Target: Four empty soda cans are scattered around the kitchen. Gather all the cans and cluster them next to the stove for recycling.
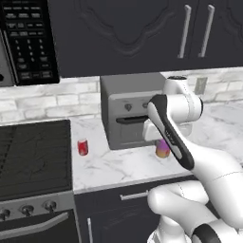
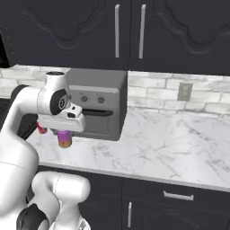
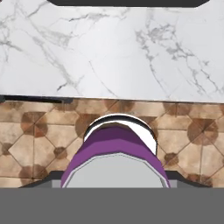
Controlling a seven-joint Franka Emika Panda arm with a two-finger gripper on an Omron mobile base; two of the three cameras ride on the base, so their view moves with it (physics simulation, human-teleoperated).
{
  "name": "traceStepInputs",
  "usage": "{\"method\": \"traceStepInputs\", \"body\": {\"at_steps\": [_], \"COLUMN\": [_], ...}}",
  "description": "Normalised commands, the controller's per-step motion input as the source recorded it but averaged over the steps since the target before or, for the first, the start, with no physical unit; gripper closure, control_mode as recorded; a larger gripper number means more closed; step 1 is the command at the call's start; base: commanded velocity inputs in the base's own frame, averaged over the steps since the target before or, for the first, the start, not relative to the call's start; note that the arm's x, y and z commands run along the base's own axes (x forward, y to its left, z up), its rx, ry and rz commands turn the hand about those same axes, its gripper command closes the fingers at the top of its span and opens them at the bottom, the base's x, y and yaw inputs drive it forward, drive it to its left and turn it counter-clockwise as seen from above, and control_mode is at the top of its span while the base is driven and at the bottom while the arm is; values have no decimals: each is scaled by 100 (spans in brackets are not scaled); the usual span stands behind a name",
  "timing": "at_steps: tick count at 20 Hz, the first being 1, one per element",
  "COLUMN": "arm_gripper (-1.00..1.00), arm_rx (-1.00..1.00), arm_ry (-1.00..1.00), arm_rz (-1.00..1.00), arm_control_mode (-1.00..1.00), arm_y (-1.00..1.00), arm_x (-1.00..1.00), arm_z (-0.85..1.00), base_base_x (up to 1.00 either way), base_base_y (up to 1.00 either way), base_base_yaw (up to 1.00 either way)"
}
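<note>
A purple-pink soda can with an orange base hangs under my hand, just in front of the grey toaster oven. My gripper is shut on this can. In the hand view its purple top sits between my fingertips, over the counter's front edge and the tiled floor. A red soda can stands upright on the marble counter beside the stove, well left of my gripper. My forearm hides the gripper's fingers in the left base view.
The toaster oven stands against the brick backsplash right behind my hand. A black microwave hangs above the stove. The white marble counter stretches away to the right, below a wall outlet. Dark cabinets hang overhead.
</note>
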Motion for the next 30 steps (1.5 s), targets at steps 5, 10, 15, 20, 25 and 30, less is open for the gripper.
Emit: {"method": "traceStepInputs", "body": {"at_steps": [5, 10, 15, 20, 25, 30], "arm_gripper": [100, 100, 100, 100, 100, 100], "arm_rx": [0, 0, 0, 0, 0, 0], "arm_ry": [0, 0, 0, 0, 0, 0], "arm_rz": [0, 0, 0, 0, 0, 0], "arm_control_mode": [100, 100, 100, 100, 100, 100], "arm_y": [0, 0, 0, 0, 0, 0], "arm_x": [0, 0, 0, 0, 0, 0], "arm_z": [0, 0, 0, 0, 0, 0], "base_base_x": [-23, -3, 17, 37, 49, 44], "base_base_y": [100, 85, 11, 0, -4, -8], "base_base_yaw": [-9, -4, 0, 0, 0, 0]}}
